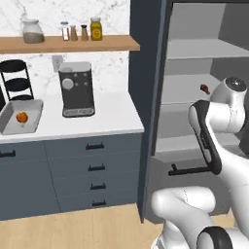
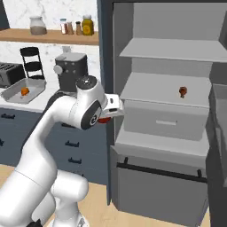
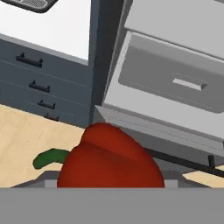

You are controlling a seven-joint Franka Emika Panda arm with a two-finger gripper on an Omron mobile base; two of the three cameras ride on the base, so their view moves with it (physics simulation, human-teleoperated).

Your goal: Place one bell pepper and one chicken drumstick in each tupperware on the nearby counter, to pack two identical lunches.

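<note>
A glossy red bell pepper [image 3: 109, 159] with a green stem sits right at the bottom of the hand view, held in my gripper [image 2: 105, 119], which is shut on it; the grey fingers hide its lower part. In the right base view the pepper [image 2: 103, 120] shows as a red patch under the hand, in front of the tall cabinet edge. One light-grey tupperware [image 1: 19, 116] [image 2: 24, 91] lies on the white counter [image 1: 112, 114] with an orange-brown chicken drumstick [image 1: 22, 117] [image 2: 25, 91] in it. Another drumstick [image 1: 204, 88] [image 2: 182, 91] lies on a fridge shelf.
A dark coffee machine [image 1: 77, 90] stands on the counter beside the tall cabinet edge [image 1: 146, 97]. A toaster [image 2: 9, 74] and a black wire rack [image 1: 17, 80] stand at the left. The fridge's grey drawer [image 2: 164, 119] and lower pull-out bin [image 2: 159, 186] are to my right.
</note>
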